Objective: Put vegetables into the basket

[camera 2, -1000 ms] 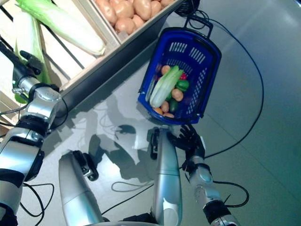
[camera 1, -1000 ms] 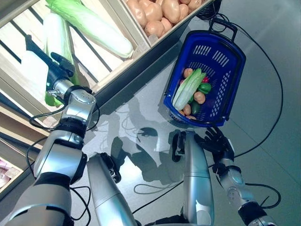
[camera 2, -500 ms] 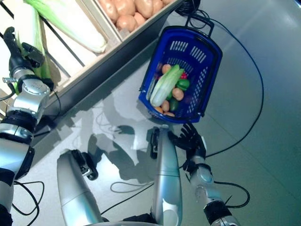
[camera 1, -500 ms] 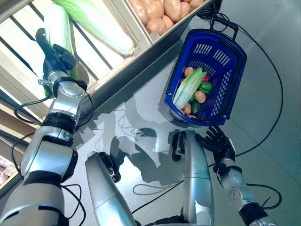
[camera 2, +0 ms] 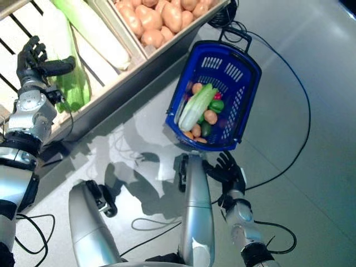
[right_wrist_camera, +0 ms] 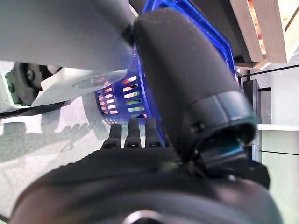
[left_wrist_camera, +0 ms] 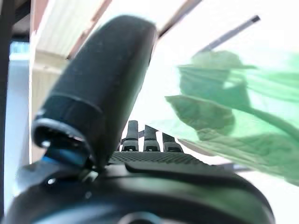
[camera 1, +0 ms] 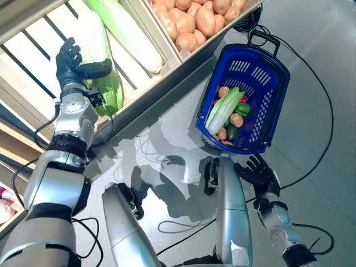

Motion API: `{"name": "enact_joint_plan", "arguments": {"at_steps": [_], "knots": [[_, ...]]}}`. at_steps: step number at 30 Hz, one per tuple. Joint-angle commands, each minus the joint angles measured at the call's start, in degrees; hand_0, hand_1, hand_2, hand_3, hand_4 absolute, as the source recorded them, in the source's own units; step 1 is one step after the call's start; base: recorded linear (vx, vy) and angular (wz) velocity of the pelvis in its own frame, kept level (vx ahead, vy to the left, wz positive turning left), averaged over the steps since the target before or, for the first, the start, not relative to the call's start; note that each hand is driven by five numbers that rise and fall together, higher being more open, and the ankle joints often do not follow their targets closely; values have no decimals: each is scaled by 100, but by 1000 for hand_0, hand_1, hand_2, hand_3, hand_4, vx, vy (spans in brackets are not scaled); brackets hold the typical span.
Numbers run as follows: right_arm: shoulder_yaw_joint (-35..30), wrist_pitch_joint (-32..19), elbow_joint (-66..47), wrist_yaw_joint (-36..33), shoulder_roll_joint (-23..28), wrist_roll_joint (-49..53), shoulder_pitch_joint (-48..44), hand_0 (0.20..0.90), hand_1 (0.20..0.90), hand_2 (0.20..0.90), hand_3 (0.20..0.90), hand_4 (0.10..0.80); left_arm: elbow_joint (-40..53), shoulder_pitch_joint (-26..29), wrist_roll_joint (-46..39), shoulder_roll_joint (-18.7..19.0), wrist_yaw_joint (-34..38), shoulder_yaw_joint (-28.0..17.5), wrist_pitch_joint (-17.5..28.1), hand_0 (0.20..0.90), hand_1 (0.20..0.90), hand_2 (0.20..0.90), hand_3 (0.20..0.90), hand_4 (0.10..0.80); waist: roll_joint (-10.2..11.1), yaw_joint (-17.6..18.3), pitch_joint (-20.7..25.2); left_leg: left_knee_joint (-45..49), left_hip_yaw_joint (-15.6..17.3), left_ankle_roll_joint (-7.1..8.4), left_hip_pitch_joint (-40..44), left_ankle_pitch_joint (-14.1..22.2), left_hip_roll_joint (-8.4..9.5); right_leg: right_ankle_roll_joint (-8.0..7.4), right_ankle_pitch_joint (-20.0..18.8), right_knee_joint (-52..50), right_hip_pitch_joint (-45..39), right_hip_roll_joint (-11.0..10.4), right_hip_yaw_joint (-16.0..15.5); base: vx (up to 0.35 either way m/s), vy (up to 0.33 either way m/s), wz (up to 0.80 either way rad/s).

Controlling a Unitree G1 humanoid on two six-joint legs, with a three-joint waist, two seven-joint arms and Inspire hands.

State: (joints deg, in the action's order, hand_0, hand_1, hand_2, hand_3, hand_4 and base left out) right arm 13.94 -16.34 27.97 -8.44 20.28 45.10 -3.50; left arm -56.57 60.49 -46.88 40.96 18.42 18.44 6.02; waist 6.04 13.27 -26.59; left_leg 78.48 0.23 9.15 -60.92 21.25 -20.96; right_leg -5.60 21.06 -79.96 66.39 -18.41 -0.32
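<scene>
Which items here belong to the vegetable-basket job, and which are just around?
Job: blue basket, already holding vegetables; cabbage by the open left hand; second cabbage; potatoes in the crate.
Around: right hand, open and idle near the basket.

Glossy blue plastic basket (camera 1: 271,83) with slotted walls, pale matt wooden crate slats (camera 1: 146,25) — smooth, faintly reflective grey floor (camera 1: 311,50), matt black robot hand (camera 1: 69,58).

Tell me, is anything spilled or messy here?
Nothing stands out. The blue plastic basket sits upright on the grey floor with its vegetables inside, nothing spilled around it. The pale green cabbages and brown potatoes lie in their wooden crates.
</scene>
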Motion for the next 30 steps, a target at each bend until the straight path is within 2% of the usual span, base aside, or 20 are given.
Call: {"name": "enact_joint_plan", "arguments": {"at_steps": [1,9,12,15,18,22,30], "knots": [[-166,-188,-92,40,232,-281,631,900,900,900,900,800,211,-53,11,112,-329,-341,681,900,900,900,900,800,-181,149,114,105,311,-477,108,639,-149,-122,-69,519,-457,-156,118,0,0,0],[-117,-100,-338,-149,264,-276,683,900,900,900,900,800,320,-94,44,117,-830,-153,305,900,900,900,900,800,-180,116,36,133,300,-507,66,632,-145,-137,-94,503,-419,-175,115,0,0,0],[-135,-119,-349,-157,295,-272,671,900,900,900,900,800,184,-68,427,114,-878,49,-189,900,900,900,900,800,-179,131,-2,97,324,-530,78,612,-154,-136,-115,551,-438,-175,88,0,0,0],[-143,-150,-328,-193,371,-193,596,900,900,900,900,800,-198,107,1072,172,-781,366,-834,900,900,900,900,800,-168,151,-31,85,334,-541,88,595,-176,-133,-118,575,-462,-181,74,0,0,0],[-151,-191,-415,-250,459,-47,539,900,900,900,900,800,-604,334,1894,237,-654,775,-1337,900,900,900,900,800,-148,181,-46,134,314,-548,36,595,-200,-128,-122,551,-424,-182,74,-10,-6,0],[-139,-313,-633,-280,543,152,437,900,900,900,900,800,-1059,550,2537,175,-701,1122,-1966,900,900,900,900,800,-123,214,-112,175,311,-563,-21,610,-213,-136,-118,530,-374,-179,68,-43,-10,0],[-99,-441,-1221,-574,652,246,138,900,900,900,900,800,-1619,675,2856,-157,-685,1446,-2602,900,900,900,900,800,-67,254,-231,203,309,-541,-126,603,-244,-164,-154,531,-270,-164,62,-34,-4,-1]]}}
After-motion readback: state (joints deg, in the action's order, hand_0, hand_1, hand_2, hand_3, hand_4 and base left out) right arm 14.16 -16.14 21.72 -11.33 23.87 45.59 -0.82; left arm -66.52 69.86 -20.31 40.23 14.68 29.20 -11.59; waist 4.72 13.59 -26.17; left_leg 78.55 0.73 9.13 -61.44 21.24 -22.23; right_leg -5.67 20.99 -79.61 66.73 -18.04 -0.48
